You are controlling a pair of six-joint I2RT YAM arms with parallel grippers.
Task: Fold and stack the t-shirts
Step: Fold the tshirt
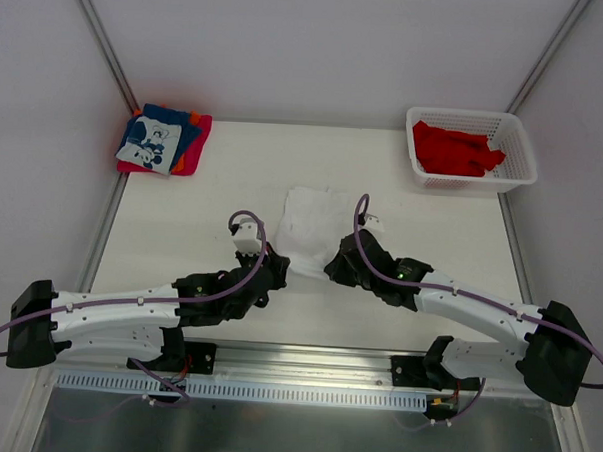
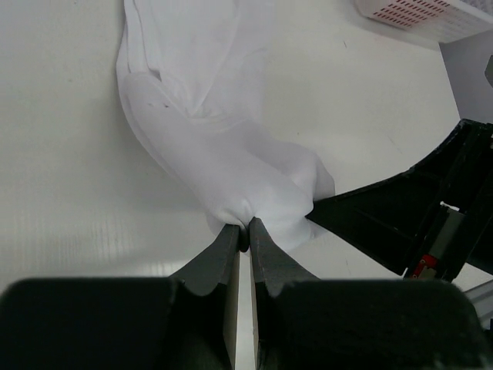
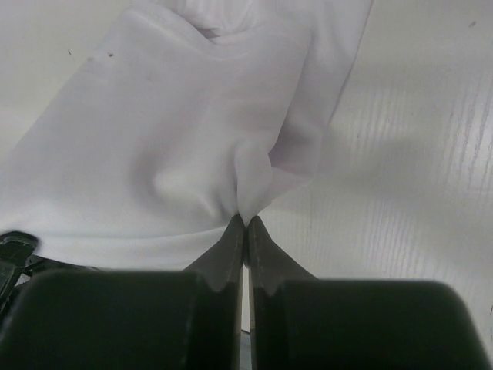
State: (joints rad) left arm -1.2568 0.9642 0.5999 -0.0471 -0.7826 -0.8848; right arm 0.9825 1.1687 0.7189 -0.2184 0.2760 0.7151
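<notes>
A plain white t-shirt (image 1: 312, 223) lies partly lifted in the middle of the table. My left gripper (image 2: 246, 226) is shut on its near left edge, cloth (image 2: 216, 146) bunched at the fingertips. My right gripper (image 3: 246, 219) pinches the near right corner of the same white t-shirt (image 3: 154, 146). In the top view the two grippers, left (image 1: 280, 262) and right (image 1: 332, 264), sit close together at the shirt's near edge. A folded pile of t-shirts (image 1: 163, 140), blue with white print over red and orange, rests at the far left. Red cloth partly fills the basket.
A white lattice basket (image 1: 520, 160) stands at the far right corner. The right arm's black body (image 2: 408, 216) shows close beside the left gripper in the left wrist view. Metal frame posts rise at both back corners.
</notes>
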